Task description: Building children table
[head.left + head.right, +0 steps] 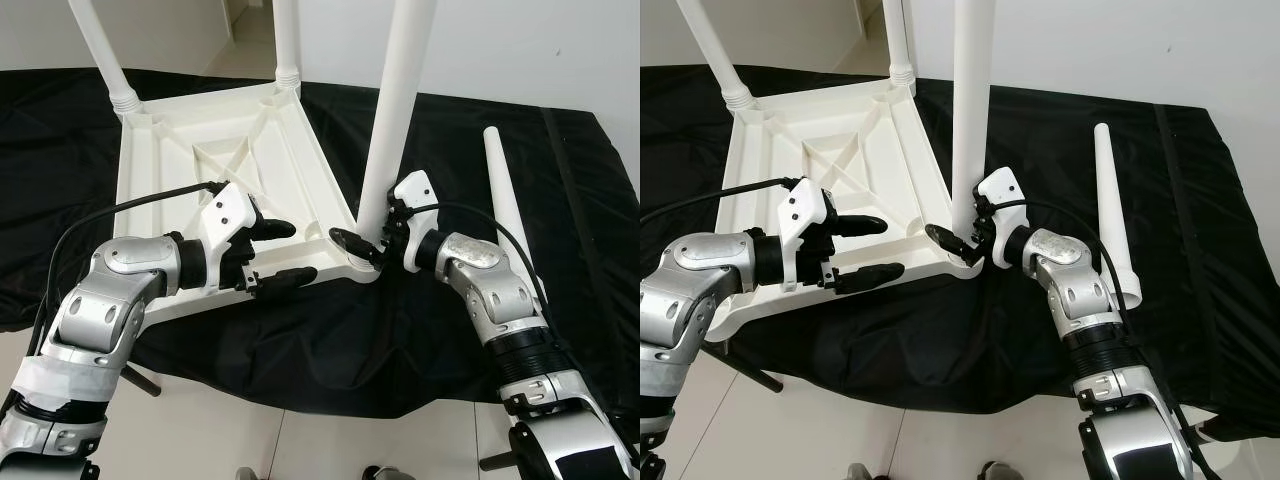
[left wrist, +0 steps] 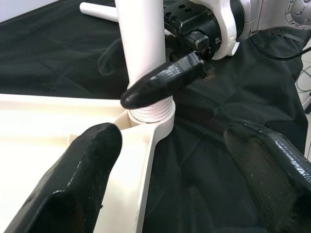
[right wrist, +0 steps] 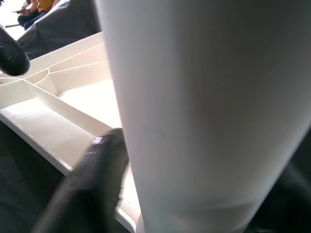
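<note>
**Upturned white table on black cloth, right claw at the near-corner leg**

Black cloth [image 1: 470, 130] draped over the bench, spread wide under everything. On the cloth, white plastic table top [image 1: 200, 170] lying upside down, ribbed underside facing up. Standing upright from the table top: one leg [image 1: 100, 45] at its far left corner, another leg [image 1: 286, 40] at its far right corner, and a third leg [image 1: 395, 110] in the socket at its near right corner. Loose fourth leg [image 1: 505, 200] lying flat on the cloth, well to the right of the table top and apart from it.

Left claw [image 1: 278, 255] over the near edge of the table top, fingers spread wide, pinching nothing, pointed toward the near right corner. Right claw [image 1: 362, 243] at that same corner, open around the base of the third leg just above its threaded collar, one black finger [image 2: 165, 80] across the front of the leg.
</note>
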Robot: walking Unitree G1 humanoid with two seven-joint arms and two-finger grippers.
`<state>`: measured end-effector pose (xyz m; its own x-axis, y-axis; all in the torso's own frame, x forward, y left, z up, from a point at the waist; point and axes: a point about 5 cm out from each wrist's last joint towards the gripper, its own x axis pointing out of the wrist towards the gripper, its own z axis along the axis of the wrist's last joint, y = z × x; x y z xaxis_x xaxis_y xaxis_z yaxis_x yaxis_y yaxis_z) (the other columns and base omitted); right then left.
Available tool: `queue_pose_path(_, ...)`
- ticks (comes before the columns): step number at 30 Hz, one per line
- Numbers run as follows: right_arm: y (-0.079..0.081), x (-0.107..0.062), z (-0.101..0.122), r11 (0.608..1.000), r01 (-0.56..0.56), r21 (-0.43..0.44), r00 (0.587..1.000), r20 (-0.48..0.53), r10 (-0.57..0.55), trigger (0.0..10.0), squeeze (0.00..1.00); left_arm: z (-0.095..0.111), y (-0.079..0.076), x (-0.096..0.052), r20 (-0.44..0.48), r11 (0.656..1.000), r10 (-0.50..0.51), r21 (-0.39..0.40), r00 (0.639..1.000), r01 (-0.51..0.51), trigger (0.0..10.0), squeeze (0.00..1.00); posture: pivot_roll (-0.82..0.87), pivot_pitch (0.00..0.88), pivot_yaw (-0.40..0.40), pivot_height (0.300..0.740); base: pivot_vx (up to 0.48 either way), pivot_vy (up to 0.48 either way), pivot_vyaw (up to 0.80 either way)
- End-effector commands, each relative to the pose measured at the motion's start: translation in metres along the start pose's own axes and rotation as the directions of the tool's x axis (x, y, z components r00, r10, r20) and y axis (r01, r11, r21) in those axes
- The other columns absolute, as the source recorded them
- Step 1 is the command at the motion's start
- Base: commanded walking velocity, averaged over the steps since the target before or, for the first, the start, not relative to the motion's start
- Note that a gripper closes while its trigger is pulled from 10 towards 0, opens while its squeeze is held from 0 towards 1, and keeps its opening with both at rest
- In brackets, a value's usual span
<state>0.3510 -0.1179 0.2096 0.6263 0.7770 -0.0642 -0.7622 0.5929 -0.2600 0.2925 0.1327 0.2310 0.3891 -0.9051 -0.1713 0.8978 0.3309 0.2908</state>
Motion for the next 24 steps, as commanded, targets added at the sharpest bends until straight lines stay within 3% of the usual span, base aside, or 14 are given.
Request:
queue_pose_path(1,0.001,0.004,-0.001,1.0,0.005,-0.007,1.0,-0.014,-0.005,0.0,0.0,-0.002,0.003,-0.005,-0.016,0.998,0.06,-0.001,0.998,-0.06,10.0,0.0,-0.05,0.125,0.076,0.74,0.0,0.0,0.0)
queue_pose_path(6,-0.002,0.006,-0.007,0.997,0.071,-0.006,0.996,-0.052,-0.071,0.0,0.0,-0.002,0.003,-0.004,-0.015,0.998,0.06,-0.002,0.998,-0.06,10.0,0.0,-0.05,0.125,0.076,0.74,0.0,0.0,0.0)
queue_pose_path(11,-0.001,0.005,-0.014,0.974,0.225,-0.008,0.971,-0.082,-0.225,0.0,0.0,-0.003,0.001,-0.003,-0.011,0.998,0.055,-0.006,0.998,-0.055,10.0,0.0,-0.05,0.121,0.077,0.74,0.0,0.0,0.0)
queue_pose_path(14,-0.001,0.005,-0.014,0.974,0.225,-0.008,0.971,-0.082,-0.225,0.0,0.0,-0.003,0.001,-0.003,-0.011,0.998,0.055,-0.006,0.998,-0.055,10.0,0.0,-0.05,0.121,0.077,0.74,0.0,0.0,0.0)
queue_pose_path(15,0.004,0.003,-0.024,0.949,0.315,0.004,0.943,-0.118,-0.312,0.0,0.0,-0.003,0.001,-0.003,-0.011,0.999,0.052,-0.007,0.999,-0.052,10.0,0.0,-0.06,0.121,0.079,0.74,0.0,0.0,0.0)
queue_pose_path(21,0.01,0.001,-0.034,0.901,0.432,0.029,0.892,-0.161,-0.423,0.0,0.0,-0.004,0.0,-0.003,-0.012,0.999,0.048,-0.01,0.999,-0.048,10.0,0.0,-0.06,0.122,0.08,0.74,0.0,0.0,0.0)
queue_pose_path(22,0.011,0.001,-0.038,0.871,0.489,0.045,0.862,-0.177,-0.475,0.0,0.0,-0.004,0.0,-0.003,-0.011,0.999,0.047,-0.01,0.999,-0.048,10.0,0.0,-0.06,0.122,0.08,0.74,0.0,0.0,0.0)
queue_pose_path(23,0.011,0.001,-0.038,0.871,0.489,0.045,0.862,-0.177,-0.475,0.0,0.0,-0.004,0.0,-0.003,-0.011,0.999,0.047,-0.01,0.999,-0.048,10.0,0.0,-0.06,0.122,0.08,0.74,0.0,0.0,0.0)
queue_pose_path(24,0.014,0.0,-0.044,0.835,0.545,0.076,0.827,-0.21,-0.521,0.0,0.0,-0.004,0.0,-0.003,-0.011,0.999,0.046,-0.01,0.999,-0.046,10.0,0.0,-0.06,0.124,0.079,0.74,0.0,0.0,0.0)
